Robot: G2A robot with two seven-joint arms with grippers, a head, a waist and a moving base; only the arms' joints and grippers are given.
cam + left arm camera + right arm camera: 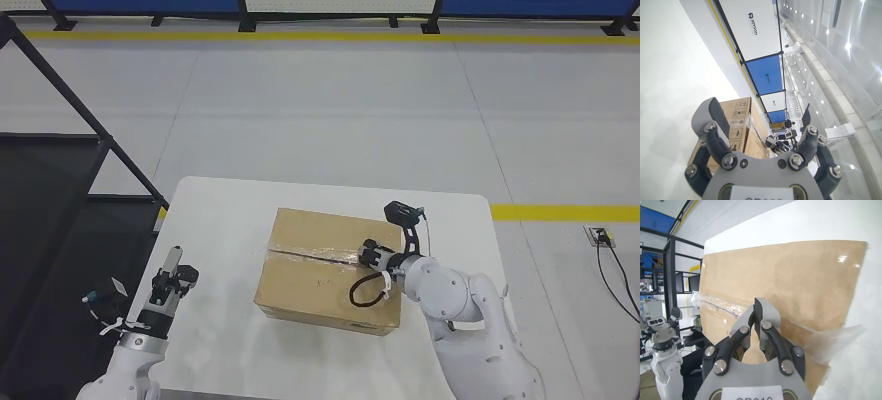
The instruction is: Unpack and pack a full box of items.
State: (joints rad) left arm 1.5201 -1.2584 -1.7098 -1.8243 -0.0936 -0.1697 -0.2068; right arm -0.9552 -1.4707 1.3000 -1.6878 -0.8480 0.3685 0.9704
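Observation:
A closed cardboard box (320,270) sits in the middle of the white table (220,220). Clear, crinkled tape (719,307) runs along its top seam, and a loose strip of tape (836,340) hangs off the box's near end. My right gripper (756,310) is shut, its tips just above the box top (781,275) at the seam's end; in the top view my right gripper (366,252) rests over that spot. My left gripper (762,115) stands open with nothing in it, off the box's (742,121) left side near the table edge (176,258).
A black metal frame (60,200) stands close to the table's left side. Bare table surface surrounds the box on all sides. A yellow floor line (565,212) runs off to the right of the table.

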